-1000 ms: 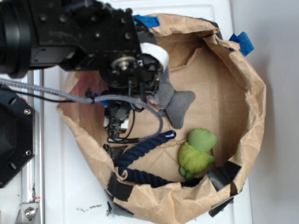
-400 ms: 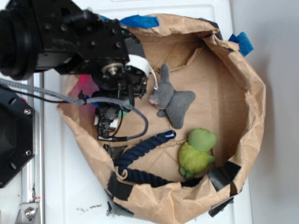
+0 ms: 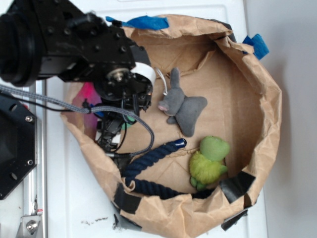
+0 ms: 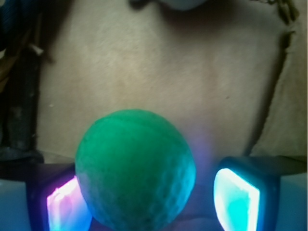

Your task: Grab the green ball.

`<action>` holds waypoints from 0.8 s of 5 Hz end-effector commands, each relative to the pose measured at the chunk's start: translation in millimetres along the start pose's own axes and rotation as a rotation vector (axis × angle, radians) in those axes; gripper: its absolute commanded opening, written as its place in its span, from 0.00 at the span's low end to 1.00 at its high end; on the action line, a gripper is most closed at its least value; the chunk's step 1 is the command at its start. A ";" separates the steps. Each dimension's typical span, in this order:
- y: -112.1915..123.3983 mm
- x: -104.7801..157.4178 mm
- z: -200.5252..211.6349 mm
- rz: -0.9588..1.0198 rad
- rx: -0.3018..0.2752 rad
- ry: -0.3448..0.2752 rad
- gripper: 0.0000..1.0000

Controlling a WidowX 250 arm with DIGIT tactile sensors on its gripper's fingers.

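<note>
while the arm fills the upper left of the exterior view, the gripper (image 3: 110,136) sits low inside the paper bag (image 3: 270,106), near its left wall, and the arm body hides the ball there. in the wrist view the gripper (image 4: 154,197) stands open, its two lit pads at the bottom corners of the frame: the left pad (image 4: 65,204) glows pink-violet, the right pad (image 4: 236,195) glows cyan. the green ball (image 4: 135,168) sits between them at bottom centre. it looks to touch or overlap the left pad; a clear gap shows on the right side. whether the left pad truly presses it cannot be told.

room: bare brown paper floor runs above the ball in the wrist view. a dark band, likely the blue rope (image 3: 148,161), runs down that frame's left edge. in the exterior view the bag wall rises close on the gripper's left; the rope lies just below it; the grey plush (image 3: 183,108) is to its right, apart. the lime plush (image 3: 209,161) is at lower right, well apart.

ball is round, no long axis, no heading to record. surface shows fine dimpled texture.
</note>
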State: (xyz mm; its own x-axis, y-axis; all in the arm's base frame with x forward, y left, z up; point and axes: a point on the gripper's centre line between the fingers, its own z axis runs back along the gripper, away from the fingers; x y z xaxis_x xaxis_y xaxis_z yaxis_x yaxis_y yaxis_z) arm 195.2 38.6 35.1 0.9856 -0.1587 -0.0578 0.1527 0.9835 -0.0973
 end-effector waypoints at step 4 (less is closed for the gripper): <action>-6.7 5.7 3.0 -0.033 -0.006 -0.074 0.00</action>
State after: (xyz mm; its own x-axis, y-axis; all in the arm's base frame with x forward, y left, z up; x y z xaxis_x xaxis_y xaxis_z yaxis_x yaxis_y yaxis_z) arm 194.3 29.2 29.9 0.9822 -0.1857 -0.0274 0.1809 0.9754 -0.1259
